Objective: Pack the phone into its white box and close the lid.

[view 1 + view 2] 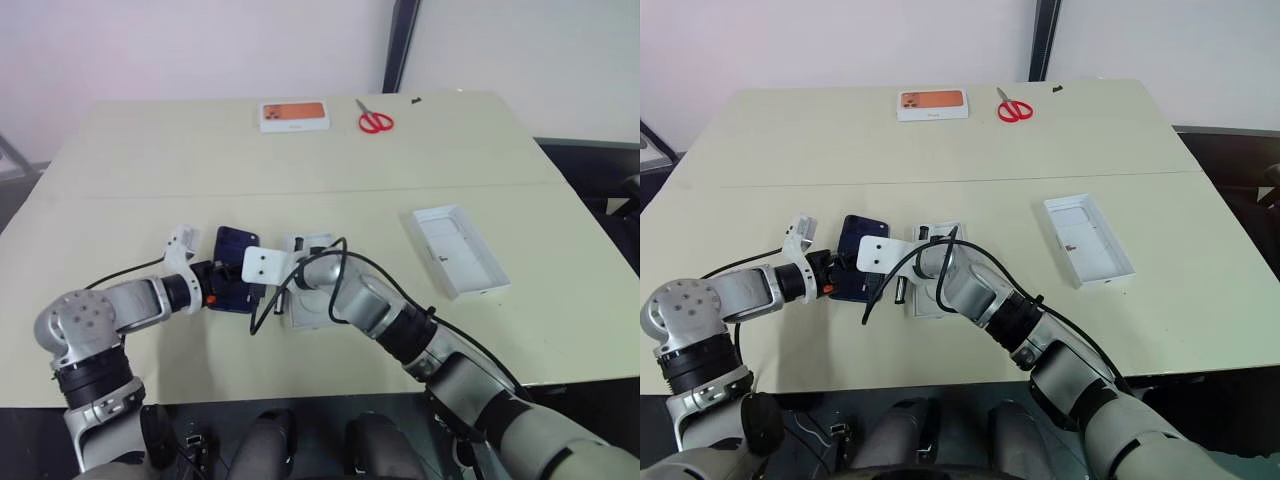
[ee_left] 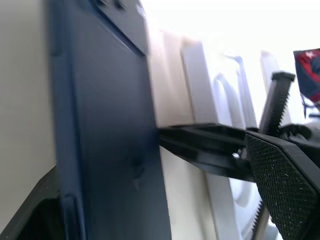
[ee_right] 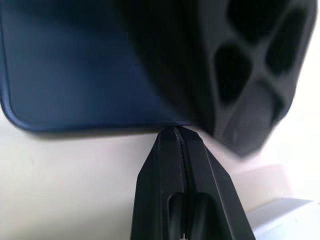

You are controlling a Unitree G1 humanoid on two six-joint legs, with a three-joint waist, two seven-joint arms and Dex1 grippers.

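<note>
So the phone (image 1: 232,268) is lying on the table (image 1: 300,170) near the front edge, left of centre, with both grippers crowded around it. The left gripper (image 1: 228,283) has its fingers spread wide, one on each side of the phone's middle, but from the head views I can't tell if they're actually touching it. In the left wrist view the phone's dark blue edge sits right beside one finger (image 2: 280,185), with a gap on the other side. The right gripper (image 3: 177,137) is pinched fully closed with nothing in it, its tip right at the phone's edge. Just right of the phone, partly hidden under the right arm, is the box (image 1: 308,300). The lid (image 1: 458,248) lies open side up, well apart on the right of the table. Far side of the table has a box with an orange picture (image 1: 294,116) and red scissors (image 1: 375,121) beside it.
</note>
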